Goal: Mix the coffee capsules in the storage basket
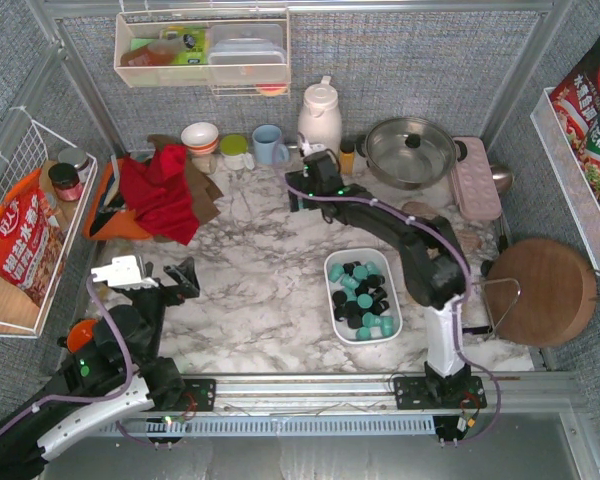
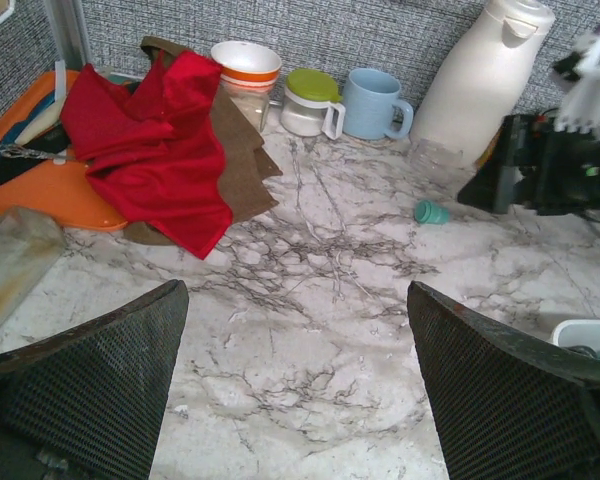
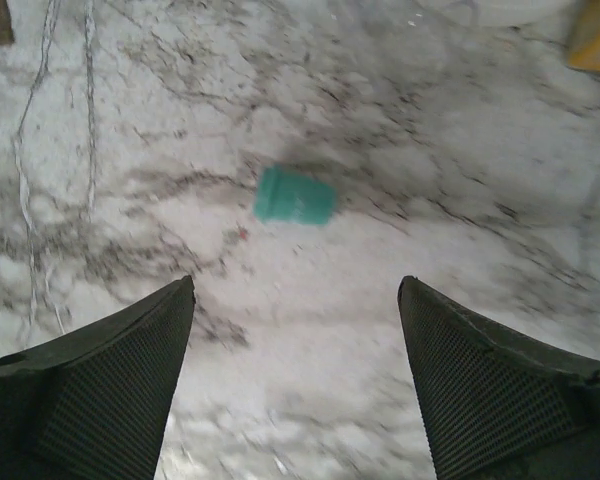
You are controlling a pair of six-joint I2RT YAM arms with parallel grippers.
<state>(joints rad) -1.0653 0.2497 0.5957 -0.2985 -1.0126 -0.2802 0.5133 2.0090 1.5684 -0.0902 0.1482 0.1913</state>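
Retrieving stray teal capsule point(image 3: 295, 196), mid wrist frame. Right gripper point(image 3: 295, 290) open over it, empty; left gripper point(image 2: 298, 295) open, idle. Next, probably: descend, straddle, close, carry to storage basket point(image 1: 363, 255).

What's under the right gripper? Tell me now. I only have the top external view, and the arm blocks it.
Observer: One teal capsule lies on its side on the marble, outside the storage basket.
Operator: Report the right gripper's jaws.
Observer: The right gripper is open, and the capsule lies untouched just beyond it.
Operator: Check the left gripper too.
Observer: The left gripper is open and holds nothing. Only bare marble shows between its jaws.
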